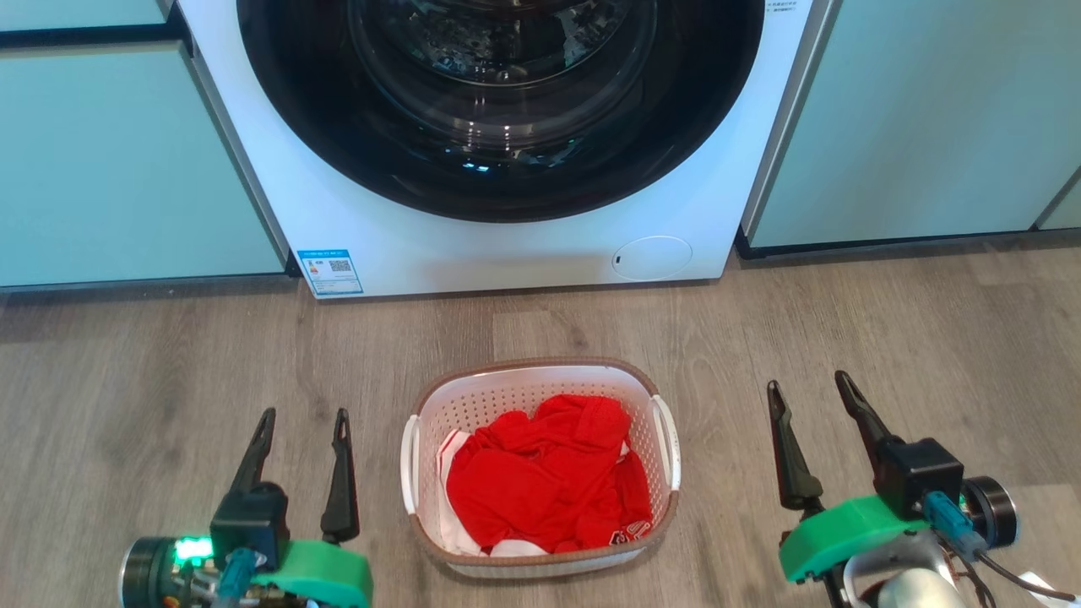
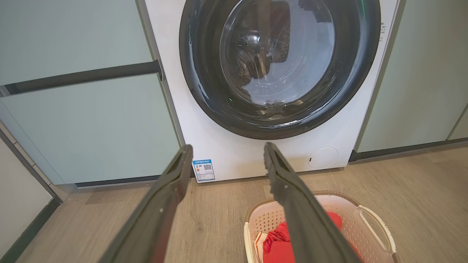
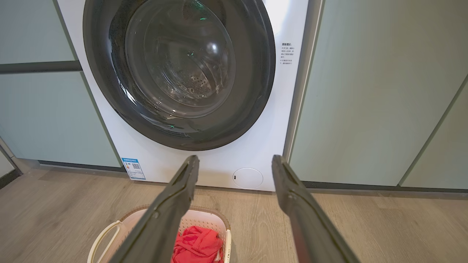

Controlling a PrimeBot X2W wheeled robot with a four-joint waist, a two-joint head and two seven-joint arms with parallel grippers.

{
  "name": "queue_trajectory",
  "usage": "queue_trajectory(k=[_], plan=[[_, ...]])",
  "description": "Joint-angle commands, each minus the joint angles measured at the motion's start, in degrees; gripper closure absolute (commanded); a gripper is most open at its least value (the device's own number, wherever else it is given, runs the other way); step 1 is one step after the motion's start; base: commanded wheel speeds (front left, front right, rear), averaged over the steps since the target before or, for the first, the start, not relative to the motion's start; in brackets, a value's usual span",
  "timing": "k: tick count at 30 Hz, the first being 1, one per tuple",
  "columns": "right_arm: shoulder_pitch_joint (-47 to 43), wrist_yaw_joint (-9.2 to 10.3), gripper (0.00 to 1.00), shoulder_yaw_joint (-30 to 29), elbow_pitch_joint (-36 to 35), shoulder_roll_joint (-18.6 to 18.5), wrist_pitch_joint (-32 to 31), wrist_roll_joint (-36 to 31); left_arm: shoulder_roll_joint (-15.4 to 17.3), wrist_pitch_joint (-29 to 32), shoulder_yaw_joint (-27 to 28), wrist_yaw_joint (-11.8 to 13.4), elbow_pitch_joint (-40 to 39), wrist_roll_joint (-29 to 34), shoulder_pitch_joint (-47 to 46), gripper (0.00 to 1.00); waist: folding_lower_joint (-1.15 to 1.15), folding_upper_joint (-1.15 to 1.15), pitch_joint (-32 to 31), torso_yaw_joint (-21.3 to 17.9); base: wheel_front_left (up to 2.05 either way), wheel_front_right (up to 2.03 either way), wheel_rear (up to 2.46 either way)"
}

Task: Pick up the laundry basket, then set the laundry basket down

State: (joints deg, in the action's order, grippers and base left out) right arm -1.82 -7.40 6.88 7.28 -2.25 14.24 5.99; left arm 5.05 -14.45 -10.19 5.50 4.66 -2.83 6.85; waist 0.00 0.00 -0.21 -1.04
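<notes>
**Laundry basket (image 1: 507, 404) on the floor between my two open grippers**

Laundry basket, small, white and perforated with a brown woven-look rim, sits on the grey-brown wood floor (image 1: 169, 380) just in front of a white front-loading washing machine (image 1: 507, 253). A crumpled red garment (image 1: 549, 473) with some white fabric under it lies inside. A white handle runs along each short side of the basket.

My left gripper (image 1: 305, 415) hangs to the basket's left, its two dark fingers spread apart and holding nothing. My right gripper (image 1: 807, 382) hangs to the basket's right, a little further off, its fingers likewise apart and empty. Neither touches the basket.

From my left wrist, the basket (image 2: 369, 219) shows at the lower right, partly behind one of my fingers. From my right wrist, it (image 3: 204, 219) shows at the lower left.

The machine's round dark glass door is closed. Pale green cabinets (image 1: 110, 160) stand on either side of the machine.
</notes>
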Motion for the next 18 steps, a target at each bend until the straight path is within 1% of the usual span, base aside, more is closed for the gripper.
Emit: queue_trajectory(k=[1, 18], plan=[[1.4, -0.09, 0.0, 1.1, -1.7, -0.6, 0.8, -0.3, -0.2, -0.5, 2.5, -0.1, -1.6, 0.6, -1.8, 0.0, 0.0, 0.0, 0.0, 0.0, 0.0, 0.0, 0.0], [1.5, -0.09, 0.0, 0.8, -1.8, -0.6, 0.8, -0.3, -0.8, -0.5, 3.2, -0.9, -1.6, 1.2, -1.8, 0.0, 0.0, 0.0, 0.8, 0.0, 0.0, 0.0, 0.0]])
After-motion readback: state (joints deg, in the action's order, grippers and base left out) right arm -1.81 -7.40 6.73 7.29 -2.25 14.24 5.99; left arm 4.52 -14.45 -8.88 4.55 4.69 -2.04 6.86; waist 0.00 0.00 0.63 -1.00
